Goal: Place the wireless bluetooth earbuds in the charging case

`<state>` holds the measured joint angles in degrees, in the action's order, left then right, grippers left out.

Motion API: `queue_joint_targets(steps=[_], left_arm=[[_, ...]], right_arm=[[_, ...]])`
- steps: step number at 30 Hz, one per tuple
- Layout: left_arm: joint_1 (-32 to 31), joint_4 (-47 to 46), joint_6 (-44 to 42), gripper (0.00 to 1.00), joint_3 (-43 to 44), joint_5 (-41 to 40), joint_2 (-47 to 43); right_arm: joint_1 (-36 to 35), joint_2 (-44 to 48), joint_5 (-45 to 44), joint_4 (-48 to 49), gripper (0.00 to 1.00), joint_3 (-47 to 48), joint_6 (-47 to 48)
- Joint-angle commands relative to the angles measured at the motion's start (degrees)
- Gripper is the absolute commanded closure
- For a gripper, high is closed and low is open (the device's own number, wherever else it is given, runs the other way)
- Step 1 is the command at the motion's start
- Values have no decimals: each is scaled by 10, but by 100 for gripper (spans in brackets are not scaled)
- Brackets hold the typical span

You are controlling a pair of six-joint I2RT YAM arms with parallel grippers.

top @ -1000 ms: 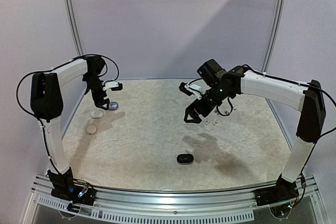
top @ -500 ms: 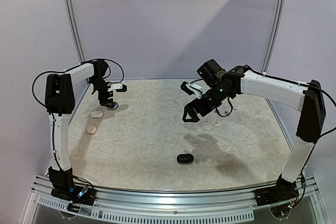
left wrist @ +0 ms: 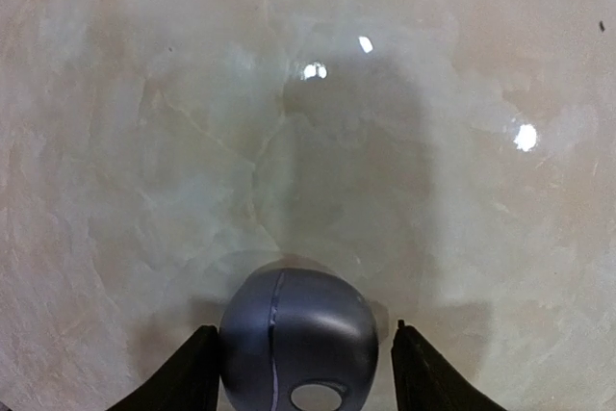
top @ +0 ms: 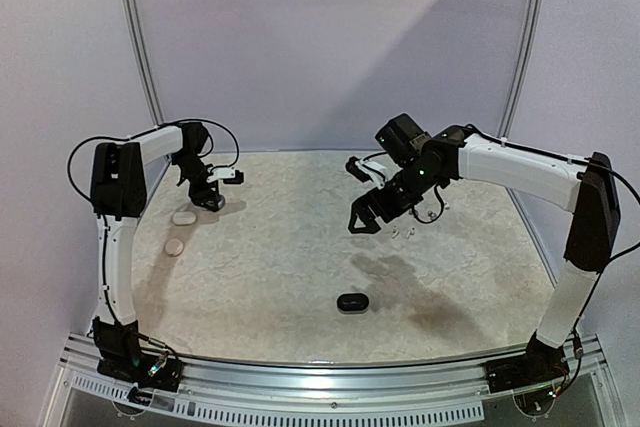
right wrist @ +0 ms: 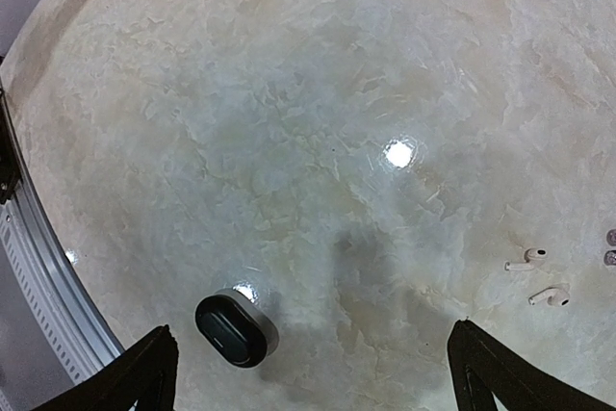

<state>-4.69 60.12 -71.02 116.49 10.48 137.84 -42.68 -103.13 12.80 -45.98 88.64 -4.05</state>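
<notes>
left hand [left wrist: 303,329] down at 10 o'clock on tabletop [right wrist: 289,93], fingers apart, straddling grey case [left wrist: 298,353], gap on one side, so no squeeze. right hand [right wrist: 312,329] spread wide, hovering. two white earbuds [right wrist: 527,259] loose around 2 o'clock, black case [right wrist: 236,327] near 6.

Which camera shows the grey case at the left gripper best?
Left wrist: the grey case sits large and close, seam visible. From the top, the left gripper mostly hides it; right wrist misses it.
</notes>
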Motion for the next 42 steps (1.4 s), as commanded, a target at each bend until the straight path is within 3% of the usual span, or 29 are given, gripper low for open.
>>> queue_joint_targets(steps=[1,7,10,12,20,23,27,29,34,39,42], left_arm=[[6,17,-6,40,1,-5,13],[7,15,-4,56,-1,-3,5],[5,11,1,74,-15,3,-12],[3,9,4,76,-30,10,-32],[-56,-6,7,97,-143,30,-215],[-102,16,6,100,-180,31,-294],[-164,118,48,100,-146,17,-346],[-197,127,51,100,-159,15,-386],[-274,54,76,100,-222,22,-494],[-353,-124,87,100,-341,11,-596],[-387,-161,91,100,-375,-10,-613]], right_arm=[[2,2,8,-9,1,6,-5],[2,3,5,-6,1,8,-10],[3,9,-16,3,1,7,-23],[3,16,-34,12,1,7,-33],[11,46,-80,71,2,10,-103],[18,57,-69,111,4,8,-149],[18,67,-31,177,11,6,-189],[18,69,-5,207,15,6,-201],[10,66,60,279,26,-9,-241],[-40,43,103,319,27,-1,-211],[-62,30,160,404,26,-18,-246]])
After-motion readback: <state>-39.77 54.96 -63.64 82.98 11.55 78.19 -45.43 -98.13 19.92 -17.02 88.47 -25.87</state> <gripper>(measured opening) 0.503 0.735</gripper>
